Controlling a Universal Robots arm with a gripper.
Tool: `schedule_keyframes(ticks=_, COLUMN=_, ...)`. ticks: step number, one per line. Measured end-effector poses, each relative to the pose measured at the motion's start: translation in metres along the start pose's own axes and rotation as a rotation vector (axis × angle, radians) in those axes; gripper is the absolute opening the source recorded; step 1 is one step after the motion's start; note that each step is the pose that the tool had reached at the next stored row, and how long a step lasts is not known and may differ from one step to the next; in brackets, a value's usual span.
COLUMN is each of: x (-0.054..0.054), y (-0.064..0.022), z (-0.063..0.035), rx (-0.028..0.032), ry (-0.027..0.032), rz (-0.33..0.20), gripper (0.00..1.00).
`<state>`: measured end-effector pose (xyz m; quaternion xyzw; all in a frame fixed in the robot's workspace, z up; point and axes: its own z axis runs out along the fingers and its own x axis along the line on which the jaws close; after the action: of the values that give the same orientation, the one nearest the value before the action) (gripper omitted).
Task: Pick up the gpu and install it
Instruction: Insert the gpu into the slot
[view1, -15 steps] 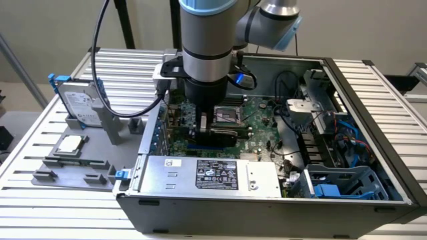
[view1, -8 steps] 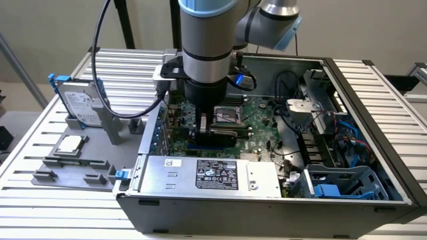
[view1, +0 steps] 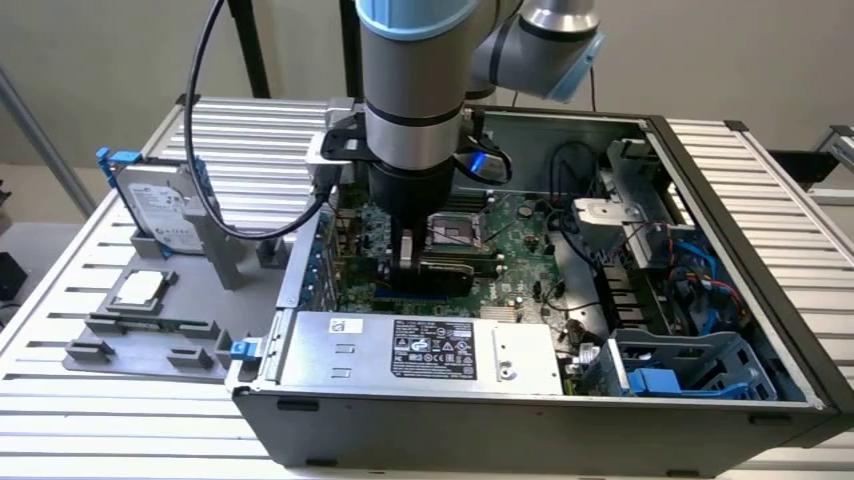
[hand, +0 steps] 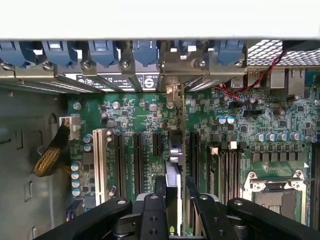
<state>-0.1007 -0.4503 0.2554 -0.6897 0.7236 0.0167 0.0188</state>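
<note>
While the arm reaches down inside the open computer case (view1: 747, 390), the gripper (hand: 173, 200) is clenched on the gpu (hand: 173, 170), black fingers (hand: 152, 210) pressing either side of the thin card held on edge. The card stands upright over the motherboard (hand: 235, 135), lined up with the row of expansion slots (hand: 136, 160), its far end towards the metal bracket openings at the case's rear wall. In the exterior view the gripper (view1: 424, 262) sits low over the board, near the empty CPU socket (view1: 458, 232). Outside the case, on the grey tray (view1: 147, 345) at the table's edge, a hard drive (view1: 160, 205) stands upright and a CPU chip (view1: 139, 288) lies flat.
</note>
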Motion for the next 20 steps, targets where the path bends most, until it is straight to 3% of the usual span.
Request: schedule_keyframes(ticks=20, x=-0.0025, y=0.0015, z=0.0025, rx=-0.0028, ry=0.0015, rz=0.000, gripper=0.00)
